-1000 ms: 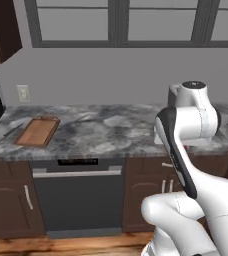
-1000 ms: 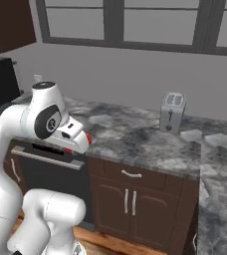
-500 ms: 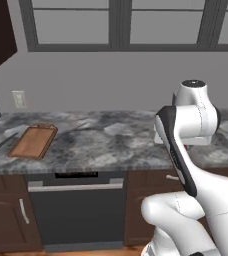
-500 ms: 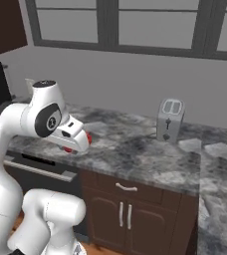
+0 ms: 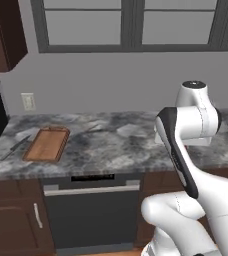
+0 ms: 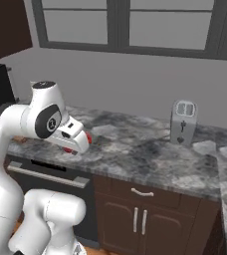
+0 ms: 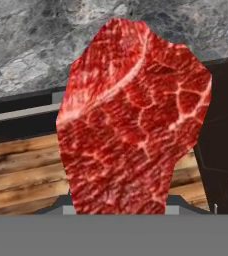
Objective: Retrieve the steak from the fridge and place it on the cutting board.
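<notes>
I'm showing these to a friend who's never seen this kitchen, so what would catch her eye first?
Probably the steak, a bright red marbled slab held upright in the gripper, right up against the hand camera. Next, the big white robot arm in front of the grey marbled counter. Then the wooden cutting board lying on the counter's left part, and the toaster near the wall.

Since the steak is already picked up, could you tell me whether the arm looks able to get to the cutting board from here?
Probably yes: the cutting board lies bare on the counter to the arm's left, nothing between, steak in the gripper.

Even flat rendered light; soft, perhaps slightly blurred.
</notes>
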### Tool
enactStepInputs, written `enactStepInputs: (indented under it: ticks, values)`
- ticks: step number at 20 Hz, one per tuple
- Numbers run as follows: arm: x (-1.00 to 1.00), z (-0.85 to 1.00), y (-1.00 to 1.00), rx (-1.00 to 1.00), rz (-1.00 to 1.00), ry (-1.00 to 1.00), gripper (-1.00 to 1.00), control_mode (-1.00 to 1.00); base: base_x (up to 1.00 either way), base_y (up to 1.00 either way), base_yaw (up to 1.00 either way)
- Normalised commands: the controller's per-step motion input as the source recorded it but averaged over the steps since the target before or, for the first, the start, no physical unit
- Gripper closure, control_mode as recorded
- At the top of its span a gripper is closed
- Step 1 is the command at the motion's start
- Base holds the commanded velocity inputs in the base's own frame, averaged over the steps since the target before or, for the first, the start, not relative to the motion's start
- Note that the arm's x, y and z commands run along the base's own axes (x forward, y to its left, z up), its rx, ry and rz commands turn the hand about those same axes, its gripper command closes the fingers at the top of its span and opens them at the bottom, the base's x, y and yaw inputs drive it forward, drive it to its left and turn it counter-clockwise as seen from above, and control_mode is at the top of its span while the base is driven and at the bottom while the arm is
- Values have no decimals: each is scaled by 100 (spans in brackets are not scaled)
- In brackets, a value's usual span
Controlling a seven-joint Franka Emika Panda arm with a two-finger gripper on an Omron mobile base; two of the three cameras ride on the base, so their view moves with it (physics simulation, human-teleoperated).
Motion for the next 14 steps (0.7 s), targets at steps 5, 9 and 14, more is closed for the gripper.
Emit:
enactStepInputs:
  ticks: [5,9,14]
  values:
    - [0,0,0,0,0,0,100,100,35,67,-15]
    - [0,0,0,0,0,0,100,100,18,67,-12]
    - [0,0,0,0,0,0,100,100,12,63,-10]
